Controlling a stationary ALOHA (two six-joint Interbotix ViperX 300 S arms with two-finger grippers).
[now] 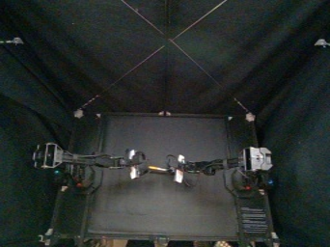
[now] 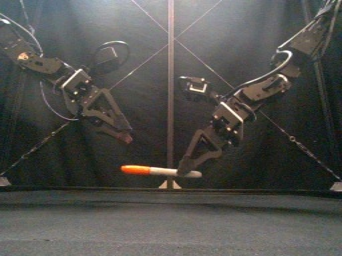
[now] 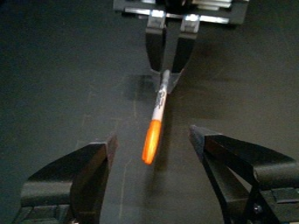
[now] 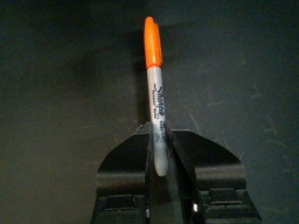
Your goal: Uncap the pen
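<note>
A marker pen [image 2: 163, 172] with a white barrel and an orange cap [image 2: 138, 170] hangs level above the black table. My right gripper [image 2: 191, 172] is shut on the barrel's end; the right wrist view shows the pen [image 4: 153, 92] sticking straight out from the jaws, cap [image 4: 151, 42] at the far end. My left gripper [image 2: 127, 137] is open and hovers just above the cap, not touching it. In the left wrist view the cap [image 3: 151, 143] lies between and beyond the spread fingers, with the right gripper [image 3: 172, 44] behind it. From the top the pen [image 1: 154, 171] sits mid-table between both arms.
The black table [image 1: 161, 212] carries nothing else. Black curtains close the back and sides.
</note>
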